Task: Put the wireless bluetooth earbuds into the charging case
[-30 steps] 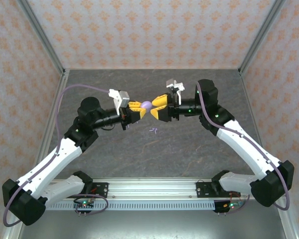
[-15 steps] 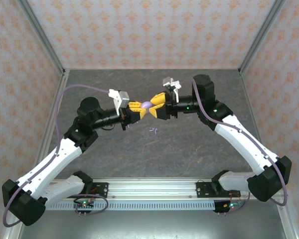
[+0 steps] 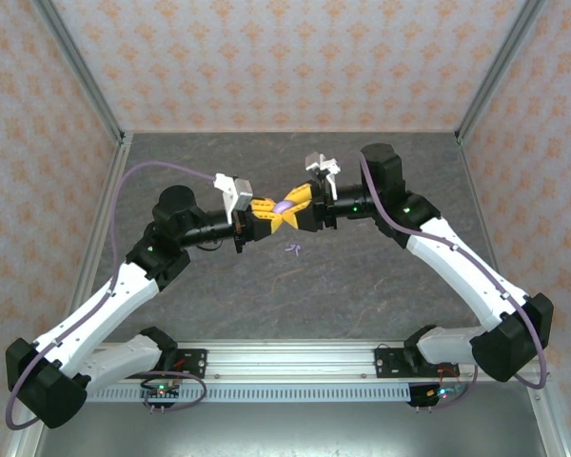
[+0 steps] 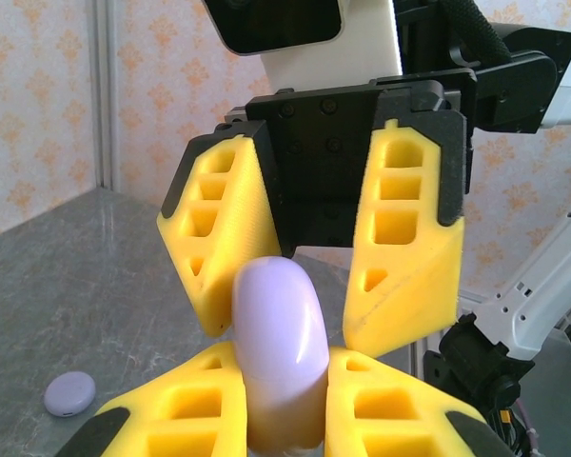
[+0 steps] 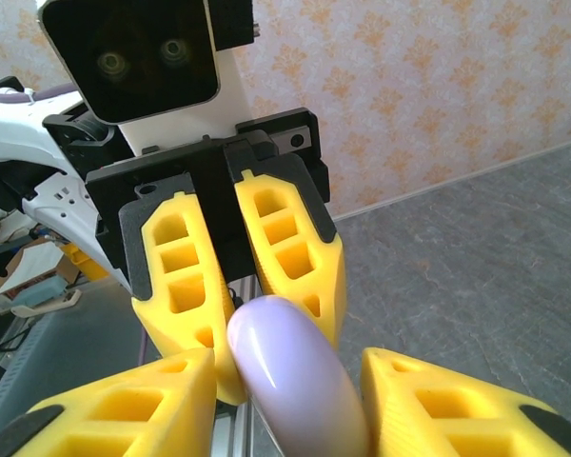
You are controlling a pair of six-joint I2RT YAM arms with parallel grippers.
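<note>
Lilac and smooth, the charging case [image 4: 278, 352] is held up in the air on its edge, above the middle of the grey surface [image 3: 362, 286]. The left fingers [image 4: 186, 395] are closed tight on its near end. I think they hold it like this so the other arm can reach the free end. The right fingers [image 4: 404, 248] come from the other side and stand apart, one on each side of that end and very close to it. A thin gap shows by one of them, so they do not look pinched on yet. My guess is they will grab the lid to open it.

Tiny lilac earbuds [image 3: 292, 249] seem to lie on the surface near the arms' meeting place, not in the case. They are too small to see well. A small lilac lump [image 4: 69, 393] also lies on the surface, and I cannot tell what it is. No words or brand marks can be read.
</note>
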